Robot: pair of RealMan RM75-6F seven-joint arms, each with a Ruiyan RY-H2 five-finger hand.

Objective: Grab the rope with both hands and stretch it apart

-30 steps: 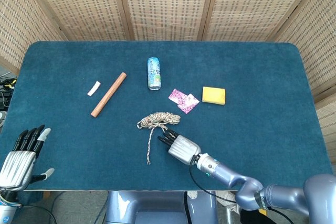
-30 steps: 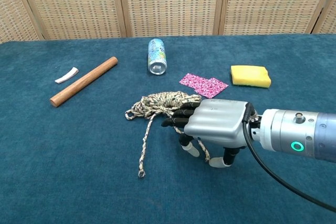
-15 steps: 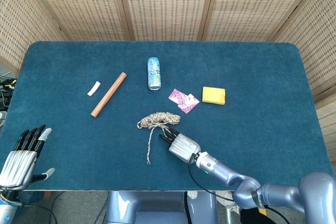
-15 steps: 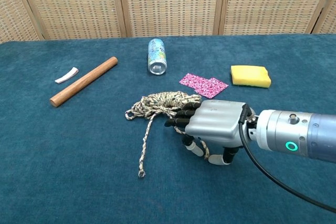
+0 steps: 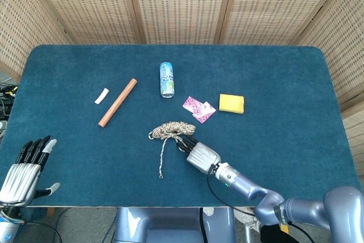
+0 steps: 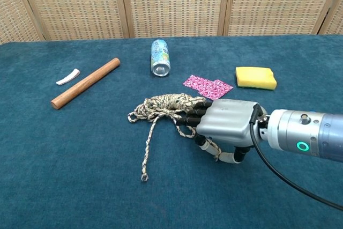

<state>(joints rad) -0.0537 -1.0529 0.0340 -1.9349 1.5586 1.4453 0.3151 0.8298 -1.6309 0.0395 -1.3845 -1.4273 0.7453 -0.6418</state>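
The speckled rope [image 5: 169, 129] lies coiled at mid-table, one loose tail [image 6: 146, 154] trailing toward the front edge. My right hand [image 5: 200, 155] lies low on the cloth just right of the coil [image 6: 163, 105]. In the chest view this right hand [image 6: 225, 124] has its dark fingers [image 6: 190, 117] stretched onto the coil's right side, and a strand runs under the palm by the thumb. My right thumb and a finger are closed on that strand. My left hand [image 5: 23, 169] waits at the front left corner, fingers straight and apart, holding nothing, far from the rope.
A drink can [image 5: 166, 79] lies behind the rope. A wooden stick [image 5: 118, 102] and a small white piece [image 5: 102, 96] are at the left. A pink patterned packet [image 5: 198, 108] and a yellow sponge [image 5: 231, 103] sit to the right. Woven screens stand behind the blue table [image 5: 284, 140].
My right hand has slid to the right and a little up-table. The left hand and the rope have hardly moved.
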